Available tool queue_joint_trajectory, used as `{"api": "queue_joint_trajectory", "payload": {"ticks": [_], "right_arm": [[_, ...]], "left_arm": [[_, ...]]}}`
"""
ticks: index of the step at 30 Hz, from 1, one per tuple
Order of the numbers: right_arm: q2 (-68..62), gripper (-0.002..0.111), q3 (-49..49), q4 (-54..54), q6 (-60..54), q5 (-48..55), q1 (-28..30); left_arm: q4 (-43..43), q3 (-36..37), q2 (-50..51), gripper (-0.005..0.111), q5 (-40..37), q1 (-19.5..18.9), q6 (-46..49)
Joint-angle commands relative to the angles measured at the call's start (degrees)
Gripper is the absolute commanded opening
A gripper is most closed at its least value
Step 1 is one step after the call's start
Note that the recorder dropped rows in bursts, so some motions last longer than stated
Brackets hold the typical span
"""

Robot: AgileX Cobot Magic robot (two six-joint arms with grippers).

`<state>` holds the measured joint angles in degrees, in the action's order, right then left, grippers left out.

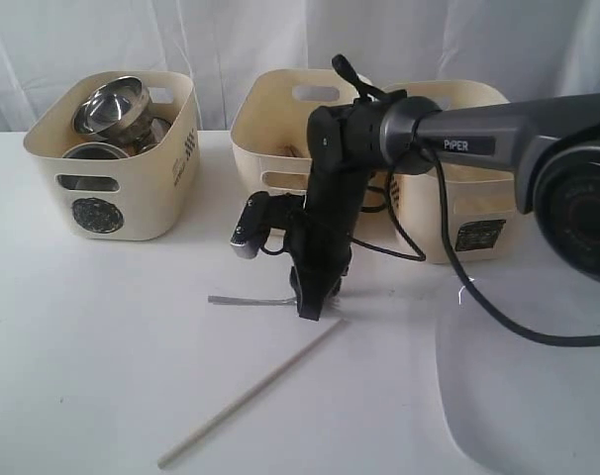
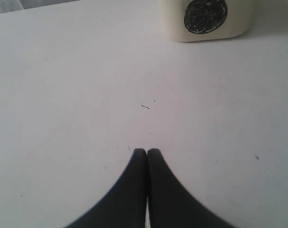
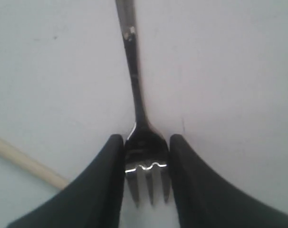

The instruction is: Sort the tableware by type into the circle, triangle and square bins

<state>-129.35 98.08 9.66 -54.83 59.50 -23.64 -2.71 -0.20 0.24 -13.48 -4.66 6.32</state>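
While the slim steel fork (image 3: 134,85) lies on the white surface (image 1: 102,346), the right tool (image 3: 146,138) clamps its head from both sides; the left tool (image 2: 147,152) is closed and empty, well away from the cream circle-marked plastic bin (image 2: 175,21).

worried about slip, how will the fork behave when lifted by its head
Probably stiff: the fork looks like thin polished steel. Likely slippery, since the right gripper pinches only the narrow edges of its head. The long handle sticks out far from the grip, so it may swivel or droop once lifted.
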Motion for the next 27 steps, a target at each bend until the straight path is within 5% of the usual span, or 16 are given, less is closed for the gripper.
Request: {"api": "queue_joint_trajectory", "payload": {"ticks": [1,14,27], "right_arm": [[0.0,0.000,-0.2,4.3,-0.5,4.0,0.1],[12.2,0.000,-0.1,6.7,-0.4,1.1,-4.4],[21.7,0.000,0.0,-14.3,31.5,-35.0,-3.2]], "left_arm": [[-0.6,0.2,-0.2,0.000,0.2,0.3,-0.1],[-0.6,0.2,-0.2,0.000,0.2,0.3,-0.1],[-0.6,0.2,-0.2,0.000,0.2,0.3,-0.1]]}}
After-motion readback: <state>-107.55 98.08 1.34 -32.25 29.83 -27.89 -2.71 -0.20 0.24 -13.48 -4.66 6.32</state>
